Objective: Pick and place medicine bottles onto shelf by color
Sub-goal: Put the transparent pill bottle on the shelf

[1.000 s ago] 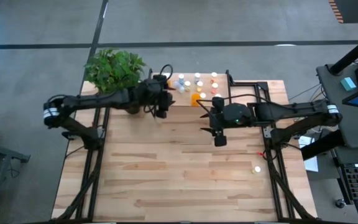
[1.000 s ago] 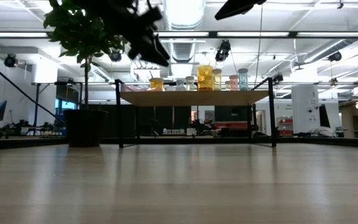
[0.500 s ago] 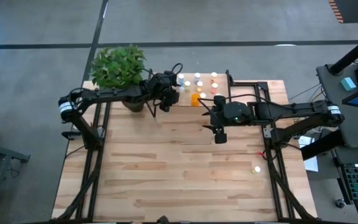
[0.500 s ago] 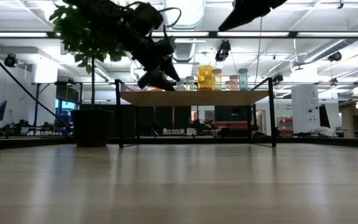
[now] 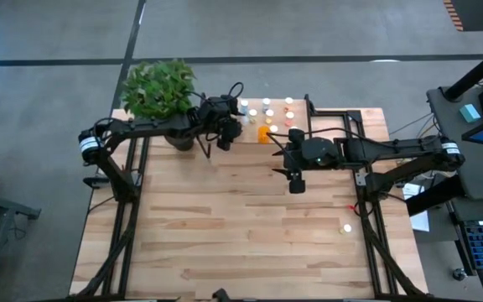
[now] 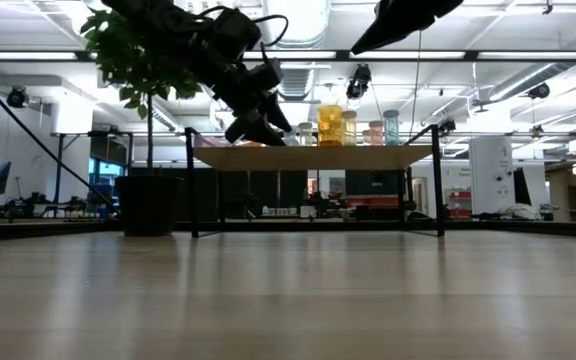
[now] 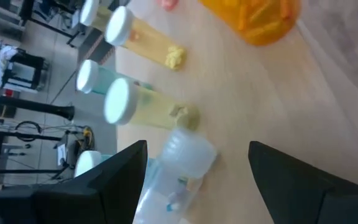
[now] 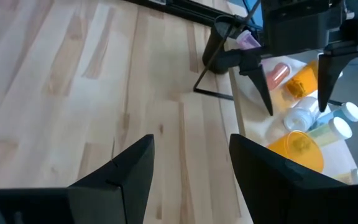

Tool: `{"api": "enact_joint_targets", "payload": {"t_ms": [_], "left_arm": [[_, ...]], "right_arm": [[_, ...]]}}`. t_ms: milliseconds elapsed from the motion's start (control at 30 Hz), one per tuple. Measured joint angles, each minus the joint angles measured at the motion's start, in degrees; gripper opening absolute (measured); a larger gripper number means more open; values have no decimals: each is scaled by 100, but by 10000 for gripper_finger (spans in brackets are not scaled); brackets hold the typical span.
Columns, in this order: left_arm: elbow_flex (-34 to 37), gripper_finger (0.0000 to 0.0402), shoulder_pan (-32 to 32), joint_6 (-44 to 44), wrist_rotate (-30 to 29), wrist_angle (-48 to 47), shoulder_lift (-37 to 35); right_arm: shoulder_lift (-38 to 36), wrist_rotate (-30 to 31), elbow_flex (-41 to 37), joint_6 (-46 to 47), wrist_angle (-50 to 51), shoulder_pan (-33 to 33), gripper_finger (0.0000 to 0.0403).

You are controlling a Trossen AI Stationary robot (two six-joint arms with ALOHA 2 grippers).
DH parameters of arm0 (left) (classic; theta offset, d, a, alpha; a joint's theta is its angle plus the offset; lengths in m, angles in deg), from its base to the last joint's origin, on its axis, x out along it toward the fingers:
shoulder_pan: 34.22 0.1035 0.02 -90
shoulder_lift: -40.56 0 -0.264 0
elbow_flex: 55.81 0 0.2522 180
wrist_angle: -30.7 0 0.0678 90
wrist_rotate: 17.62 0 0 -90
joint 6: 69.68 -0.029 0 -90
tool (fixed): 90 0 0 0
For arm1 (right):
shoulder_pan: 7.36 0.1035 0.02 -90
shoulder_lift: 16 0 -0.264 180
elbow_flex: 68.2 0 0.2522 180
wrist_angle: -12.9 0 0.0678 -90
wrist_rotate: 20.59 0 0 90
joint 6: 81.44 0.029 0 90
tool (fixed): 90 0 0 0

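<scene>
The shelf (image 5: 298, 126) stands at the table's far edge, its light top (image 6: 318, 157) on thin black legs. Several small capped bottles stand on it, among them yellow ones (image 7: 148, 112) and the larger orange one (image 5: 263, 132) (image 7: 253, 18). My left gripper (image 5: 223, 132) (image 7: 196, 146) is open over the shelf's left end. Its fingers stand on either side of a pale blue-tinted bottle (image 7: 185, 163) (image 8: 300, 117) without touching it. My right gripper (image 5: 296, 183) (image 8: 191, 149) is open above the table in front of the shelf. One more small bottle (image 5: 347, 227) stands on the table toward the right edge.
A potted plant (image 5: 158, 88) (image 6: 148, 205) stands at the far left corner, right beside my left arm. The bottles on the shelf stand close together. Bare tabletop (image 5: 225, 235) lies between the shelf and the near edge.
My left gripper has moved a little toward the far edge and down, at the shelf's left end, then slowed almost to a stop. The plant has shifted a little toward the right.
</scene>
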Motion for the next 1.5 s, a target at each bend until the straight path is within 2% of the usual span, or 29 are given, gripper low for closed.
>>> {"api": "enact_joint_targets", "payload": {"t_ms": [267, 333, 433, 533, 633, 767, 833, 1200, 1300, 1433, 1500], "left_arm": [[24, 264, -20, 442, 106, -21, -130], [32, 264, -147, 449, 112, 22, -335], [32, 264, -388, 472, 127, -82, -700], [92, 264, -621, 783, 216, -114, -1120], [197, 264, -793, 1252, 417, -116, -1576], [533, 264, -973, 1683, 509, 28, -2089], [721, 264, -1063, 1825, 525, 78, -2357], [1851, 264, -1441, 2096, 487, 767, -3637], [2085, 264, -1441, 2103, 419, 919, -3940], [2340, 264, -1441, 2096, 410, 1038, -4307], [2439, 264, -1439, 2095, 400, 1014, -4477]], "right_arm": [[0, 8, -4, 21, -435, 0, 201], [5, 235, 34, 132, -695, -20, 201], [95, 808, 409, 355, -738, -173, 201], [295, 869, 948, 519, -443, -512, 201], [657, 555, 1538, 556, -41, -903, 201], [1397, -539, 2401, 732, 489, -1443, 201], [1841, -869, 2847, 942, 694, -1643, 201], [3979, -903, 5101, 1892, 1884, -2126, 201], [4426, -697, 5637, 2179, 2147, -2137, 201], [4892, 234, 6424, 2493, 3004, -2135, 201], [5083, 448, 6777, 2667, 3321, -2134, 201]]}}
